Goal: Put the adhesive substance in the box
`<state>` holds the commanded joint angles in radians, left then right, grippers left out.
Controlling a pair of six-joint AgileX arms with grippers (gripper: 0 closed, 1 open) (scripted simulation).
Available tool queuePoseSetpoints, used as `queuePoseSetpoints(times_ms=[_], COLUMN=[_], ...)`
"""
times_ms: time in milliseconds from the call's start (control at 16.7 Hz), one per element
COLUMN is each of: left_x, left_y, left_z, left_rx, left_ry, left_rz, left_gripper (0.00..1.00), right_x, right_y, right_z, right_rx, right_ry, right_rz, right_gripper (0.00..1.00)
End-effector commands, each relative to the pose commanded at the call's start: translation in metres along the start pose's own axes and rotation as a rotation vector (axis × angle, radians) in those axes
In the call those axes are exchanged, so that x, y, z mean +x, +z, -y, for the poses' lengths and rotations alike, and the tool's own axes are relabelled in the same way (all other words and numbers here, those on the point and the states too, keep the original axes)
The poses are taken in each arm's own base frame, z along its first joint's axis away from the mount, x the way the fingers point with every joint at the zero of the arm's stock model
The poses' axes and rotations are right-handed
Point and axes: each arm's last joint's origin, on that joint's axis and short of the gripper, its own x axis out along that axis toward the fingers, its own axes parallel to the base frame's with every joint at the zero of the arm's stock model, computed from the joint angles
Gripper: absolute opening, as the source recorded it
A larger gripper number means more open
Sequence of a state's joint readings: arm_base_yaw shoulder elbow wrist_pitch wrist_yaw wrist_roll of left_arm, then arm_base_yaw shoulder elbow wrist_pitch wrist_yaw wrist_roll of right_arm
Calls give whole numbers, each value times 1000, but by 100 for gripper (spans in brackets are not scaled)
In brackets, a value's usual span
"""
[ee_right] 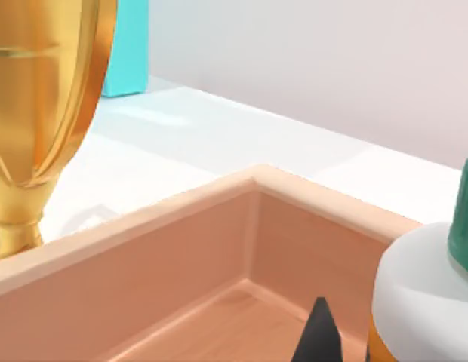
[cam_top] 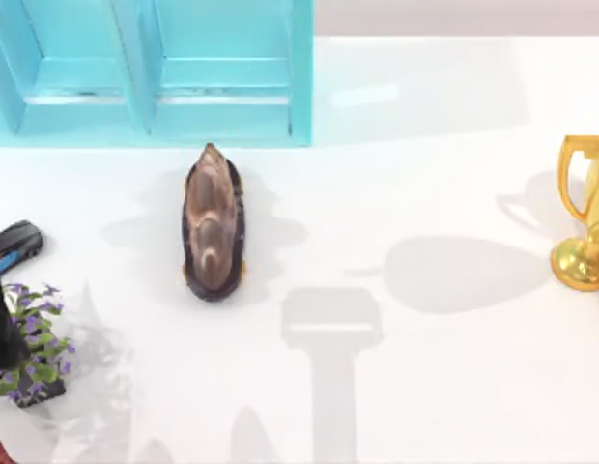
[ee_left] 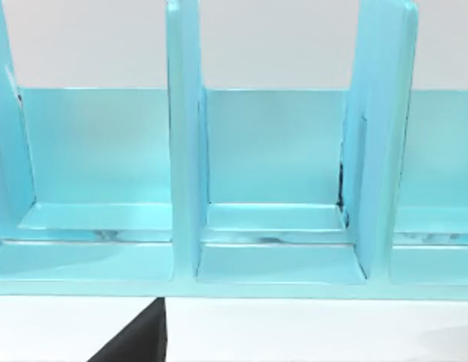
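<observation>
Wooden walls fill most of my right wrist view: the box point(ee_right: 219, 249) sits just below the right gripper point(ee_right: 318, 332), its inner corner and floor directly under the tool. One dark fingertip point(ee_right: 318, 330) juts up at the near edge of that picture, and right beside it is the glue bottle point(ee_right: 423, 294), white body, green cap, a sliver of orange label at the bottom. The bottle is so close to the finger that I judge it to be held, hanging above the inside of the box, but I cannot see both fingers, so I cannot tell for sure whether the grip is clenched on it. Beyond the box rim, farther from the tool, stands the gold trophy point(ee_right: 38, 113), also at the right edge of the top view point(cam_top: 584, 217).

The step in hand looks like the placing itself: the bottle is over the box and not yet resting on its floor. The next move calls for a short drop straight down, keeping clear of the near wall, then letting go once the base is low enough not to tip.

My left arm is parked; its gripper point(ee_left: 136, 339) faces the blue shelf point(ee_left: 279, 226), and I cannot tell its state. A brown shoe point(cam_top: 213, 224) and a flower pot point(cam_top: 31, 358) lie well away from the work.
</observation>
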<state>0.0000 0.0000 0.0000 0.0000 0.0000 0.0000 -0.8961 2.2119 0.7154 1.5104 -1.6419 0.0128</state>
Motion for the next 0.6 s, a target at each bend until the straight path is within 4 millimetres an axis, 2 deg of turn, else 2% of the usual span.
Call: queuePoseSetpoints(times_ms=[60,600], left_x=[0,0], left_y=[0,0], left_z=[0,0], left_rx=[0,0], left_ry=[0,0], left_rz=[0,0], left_gripper=[100,100], right_x=[0,0], right_y=[0,0], right_z=[0,0], right_rx=[0,0], right_ry=[0,0], right_rz=[0,0], right_gripper=[0,68])
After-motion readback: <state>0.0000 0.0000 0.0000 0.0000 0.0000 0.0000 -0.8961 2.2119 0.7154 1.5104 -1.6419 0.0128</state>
